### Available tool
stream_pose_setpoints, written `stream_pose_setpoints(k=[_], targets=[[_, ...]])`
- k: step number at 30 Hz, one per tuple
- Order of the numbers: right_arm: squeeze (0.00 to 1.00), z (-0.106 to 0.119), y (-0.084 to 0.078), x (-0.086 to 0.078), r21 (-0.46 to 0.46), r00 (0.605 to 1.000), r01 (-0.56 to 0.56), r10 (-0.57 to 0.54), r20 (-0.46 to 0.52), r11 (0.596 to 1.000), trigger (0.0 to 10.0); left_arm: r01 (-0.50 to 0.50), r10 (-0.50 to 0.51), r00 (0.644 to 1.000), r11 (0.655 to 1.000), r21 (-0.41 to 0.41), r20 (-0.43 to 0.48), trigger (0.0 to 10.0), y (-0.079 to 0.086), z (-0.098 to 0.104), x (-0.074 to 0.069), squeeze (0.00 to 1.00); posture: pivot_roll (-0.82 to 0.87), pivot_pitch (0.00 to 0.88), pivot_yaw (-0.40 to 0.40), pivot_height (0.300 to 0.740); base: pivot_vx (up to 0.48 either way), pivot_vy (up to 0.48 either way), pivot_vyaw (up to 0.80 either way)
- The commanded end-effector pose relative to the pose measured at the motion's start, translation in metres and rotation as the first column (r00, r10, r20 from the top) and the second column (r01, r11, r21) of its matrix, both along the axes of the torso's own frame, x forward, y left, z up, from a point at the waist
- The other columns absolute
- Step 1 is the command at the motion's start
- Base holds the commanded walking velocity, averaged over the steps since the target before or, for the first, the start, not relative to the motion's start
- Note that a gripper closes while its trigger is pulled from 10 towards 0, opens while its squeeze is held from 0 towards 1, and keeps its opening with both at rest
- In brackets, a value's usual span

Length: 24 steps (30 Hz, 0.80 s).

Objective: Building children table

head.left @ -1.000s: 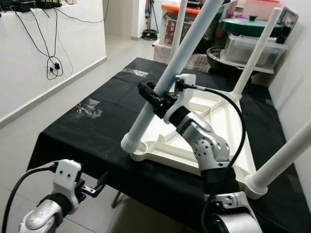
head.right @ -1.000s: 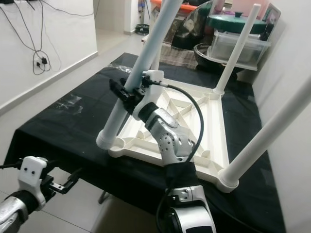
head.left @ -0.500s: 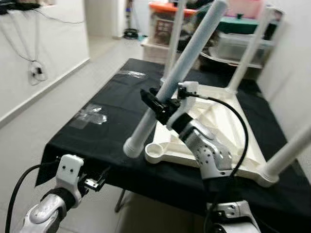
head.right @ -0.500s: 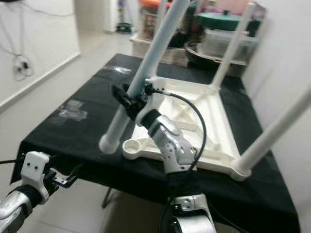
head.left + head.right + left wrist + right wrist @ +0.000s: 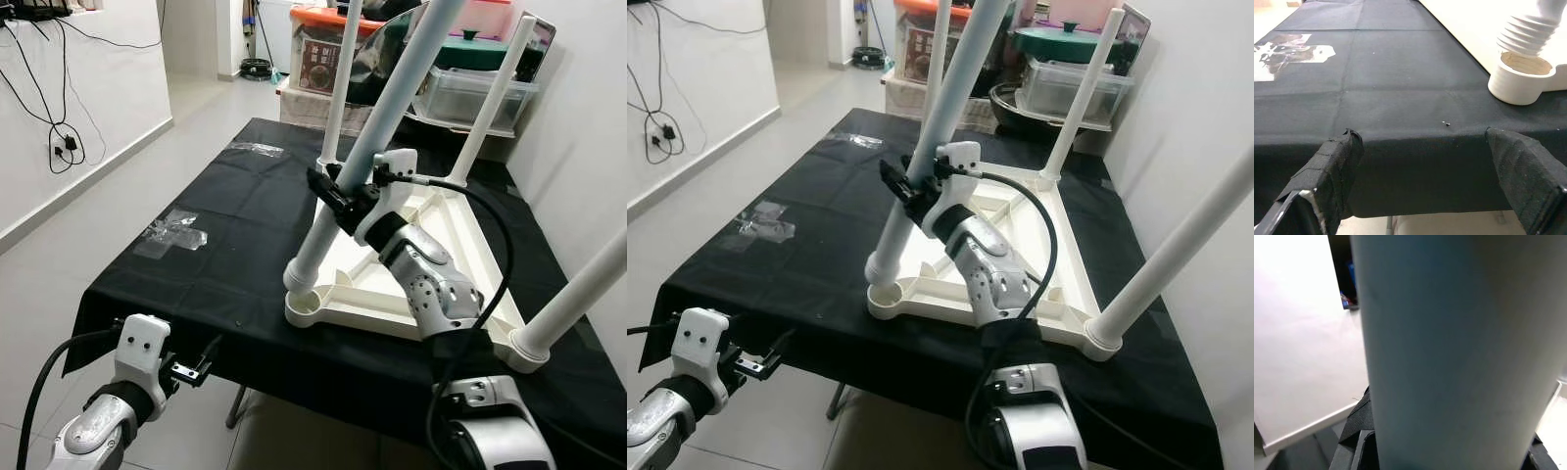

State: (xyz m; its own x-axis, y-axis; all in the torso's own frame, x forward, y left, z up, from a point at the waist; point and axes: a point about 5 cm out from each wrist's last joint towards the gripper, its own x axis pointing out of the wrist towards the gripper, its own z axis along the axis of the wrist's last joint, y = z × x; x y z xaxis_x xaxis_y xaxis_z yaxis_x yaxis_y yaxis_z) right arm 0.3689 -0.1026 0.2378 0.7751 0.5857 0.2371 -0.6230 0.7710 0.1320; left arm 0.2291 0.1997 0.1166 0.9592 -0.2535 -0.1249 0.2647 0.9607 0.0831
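A white plastic children's tabletop [image 5: 436, 284] lay upside down on a table w/ a black cloth [image 5: 225, 235], near the cloth's front edge. Three white legs stood in its corner sockets: two at the back [image 5: 338, 88] [image 5: 493, 103] and one at front right [image 5: 578, 299]. The right gripper [image 5: 338, 201] was pinched around a fourth white leg [image 5: 377, 137], held tilted, its ribbed lower end just above, or at the rim of, the front-left socket [image 5: 302, 308]; the left wrist view showed that ribbed end [image 5: 1528, 32] over the round socket [image 5: 1520, 78]. The left gripper [image 5: 196, 367] hovered low, just before the cloth's front edge, fingers [image 5: 1334, 166] spread apart & holding nothing. Clear tape patches [image 5: 171, 233] were stuck on the cloth's left side. Storage bins [image 5: 470, 93] sat behind the table.
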Motion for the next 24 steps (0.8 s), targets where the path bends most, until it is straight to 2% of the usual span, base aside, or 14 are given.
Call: stream_pose_setpoints(k=[1,3,4,5,6,13,20,24], targets=[[0.00,-0.003,-0.002,-0.001,-0.032,0.999,-0.053,0.053,-0.005,0.998,0.0,-0.001,0.001,1.000,1.000,-0.001,-0.011,10.0,-0.001,-0.003,-0.001,0.00,0.13,0.000,-0.115,0.740,0.000,0.000,0.00],[0.00,-0.003,-0.002,-0.001,-0.032,0.999,-0.053,0.053,-0.005,0.998,0.0,-0.001,0.001,1.000,1.000,-0.001,-0.011,10.0,-0.001,-0.003,-0.001,0.00,0.13,0.000,-0.115,0.740,0.000,0.000,0.00],[0.00,-0.005,-0.002,-0.005,-0.046,0.994,-0.111,0.111,-0.008,0.993,0.0,-0.002,0.002,1.000,1.000,0.000,-0.011,10.0,-0.001,-0.003,-0.001,0.00,0.13,0.000,-0.113,0.740,0.000,0.000,0.00],[0.00,-0.005,-0.002,-0.005,-0.046,0.994,-0.111,0.111,-0.008,0.993,0.0,-0.002,0.002,1.000,1.000,0.000,-0.011,10.0,-0.001,-0.003,-0.001,0.00,0.13,0.000,-0.113,0.740,0.000,0.000,0.00],[0.00,-0.007,-0.003,-0.009,-0.054,0.987,-0.159,0.159,-0.005,0.986,0.0,-0.002,0.002,1.000,1.000,0.001,-0.012,10.0,0.000,-0.003,-0.002,0.00,0.13,0.000,-0.111,0.740,0.000,0.000,0.00],[0.00,-0.011,-0.001,-0.013,-0.092,0.969,-0.245,0.247,0.008,0.965,0.0,-0.002,0.002,1.000,1.000,0.002,-0.010,10.0,0.000,-0.003,-0.001,0.00,0.13,0.000,-0.113,0.740,0.000,0.000,0.00],[0.00,-0.014,0.009,-0.015,-0.122,0.947,-0.317,0.320,0.009,0.941,0.0,-0.010,0.010,1.000,1.000,0.003,-0.010,10.0,0.002,-0.003,-0.002,0.00,0.14,0.000,-0.125,0.740,0.000,0.000,0.00],[0.00,-0.021,0.020,-0.014,-0.168,0.931,-0.361,0.364,-0.009,0.917,0.0,-0.021,0.021,1.000,1.000,0.002,-0.013,10.0,0.004,-0.004,-0.004,0.00,0.14,0.000,-0.136,0.740,0.000,0.000,0.00]])
